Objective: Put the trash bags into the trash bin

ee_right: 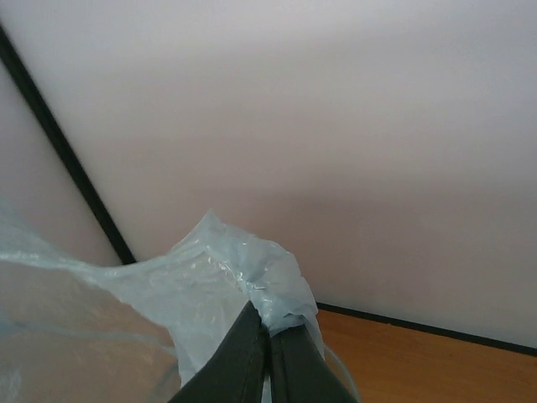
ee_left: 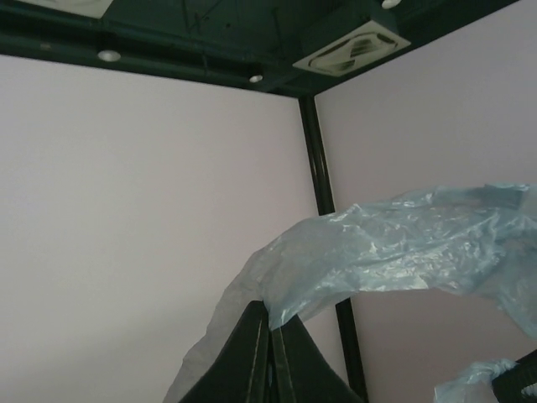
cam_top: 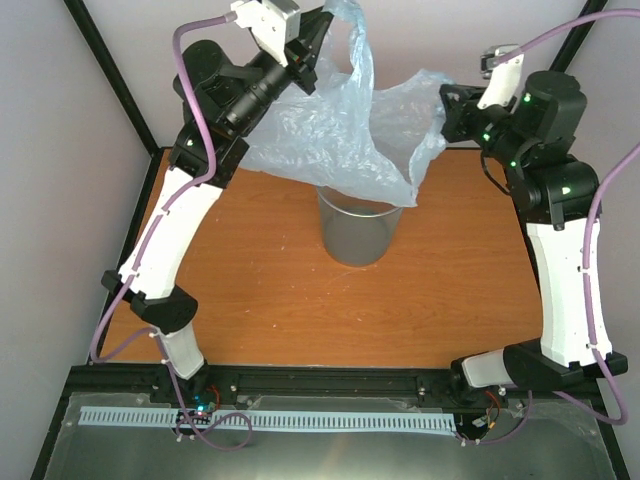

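While both arms reach high, the left gripper [cam_top: 305,45] is clamped tight on 1 edge of the crinkled, translucent pale-blue plastic trash bag [cam_top: 340,130], and the right gripper [cam_top: 447,108] is closed on its opposite edge. Below and between the 2 claws, the round translucent grey plastic trash bin [cam_top: 355,235] stands upright on the orange wooden table [cam_top: 460,290], under the sagging bag.

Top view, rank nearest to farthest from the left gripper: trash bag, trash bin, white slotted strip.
1. trash bag: pinched in the left gripper itself, top centre of the view.
2. trash bin: standing on the table mid-view, under the hanging bag.
3. white slotted strip: along the bottom edge of the view, clearly farthest.
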`<state>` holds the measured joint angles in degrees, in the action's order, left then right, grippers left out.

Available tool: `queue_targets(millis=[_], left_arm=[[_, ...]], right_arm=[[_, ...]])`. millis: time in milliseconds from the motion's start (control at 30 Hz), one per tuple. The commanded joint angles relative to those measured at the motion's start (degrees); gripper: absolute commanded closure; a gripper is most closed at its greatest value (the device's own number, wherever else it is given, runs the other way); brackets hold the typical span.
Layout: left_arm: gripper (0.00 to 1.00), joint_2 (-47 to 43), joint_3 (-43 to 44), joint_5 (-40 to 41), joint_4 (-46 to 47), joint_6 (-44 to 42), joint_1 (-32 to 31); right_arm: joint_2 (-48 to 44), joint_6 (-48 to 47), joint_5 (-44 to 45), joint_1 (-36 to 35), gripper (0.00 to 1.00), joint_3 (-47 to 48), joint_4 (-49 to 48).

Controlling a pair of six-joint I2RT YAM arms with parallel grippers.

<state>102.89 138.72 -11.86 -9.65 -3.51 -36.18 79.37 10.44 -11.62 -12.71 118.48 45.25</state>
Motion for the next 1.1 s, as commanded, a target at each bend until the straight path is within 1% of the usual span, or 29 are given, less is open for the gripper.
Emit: queue_targets(millis=[0,67,200,333,500,633,733,867,900,933,1000,1033,1067], left_arm=[[0.99,3.59,6.7,0.37,3.66,1.85,-2.01],[0.99,3.8,6.54,0.65,4.54,2.16,-2.95],[0.99,4.34,5.83,0.11,4.9,1.85,-4.99],[0.99,5.61,5.15,0.18,4.6,2.72,-5.65],[0.99,7.41,3.02,1.34,3.41,2.25,-5.63],[0.99,8.3,1.67,1.69,2.62,2.12,-5.56],[0.99,8.72,1.63,2.33,2.28,0.99,-5.52],[0.99,8.2,1.55,2.83,1.86,-1.35,-4.98],[0.94,7.86,1.54,2.7,1.41,-2.2,-4.77],[0.84,7.4,1.48,2.48,0.75,-3.04,-4.51],[0.59,6.16,0.88,2.2,-0.94,-4.18,-3.55],[0.49,5.4,0.41,1.94,-1.52,-4.48,-2.82],[0.41,4.47,-0.31,1.52,-4.01,-4.71,-1.97]], right_arm=[[-1.36,3.06,-2.48,4.01,0.97,0.2,0.63],[-2.29,3.5,-3.05,4.75,0.97,-0.96,1.23],[-6.18,3.3,-5.3,4.89,0.97,-6.25,1.95],[-7.81,2.98,-4.25,4.95,0.97,-9.4,2.42],[-6.69,3.88,-2.97,6.92,0.97,-7.75,2.07],[-4.33,5.41,-1.83,11.01,0.97,-5.49,2.11],[-1.69,6.52,-0.7,13.22,0.97,-3.6,2.21],[0.52,8.35,0.52,15.03,0.97,-3.6,1.75],[0.78,8.37,0.51,15.11,0.97,-3.78,1.64],[0.98,8.44,0.62,15.2,0.97,-4.04,1.37],[1.12,8.47,0.88,15.42,0.97,-4.81,0.73],[1.38,8.5,1.02,15.63,0.97,-5.0,0.55],[1.7,8.6,1.01,15.82,0.97,-4.9,0.47]])
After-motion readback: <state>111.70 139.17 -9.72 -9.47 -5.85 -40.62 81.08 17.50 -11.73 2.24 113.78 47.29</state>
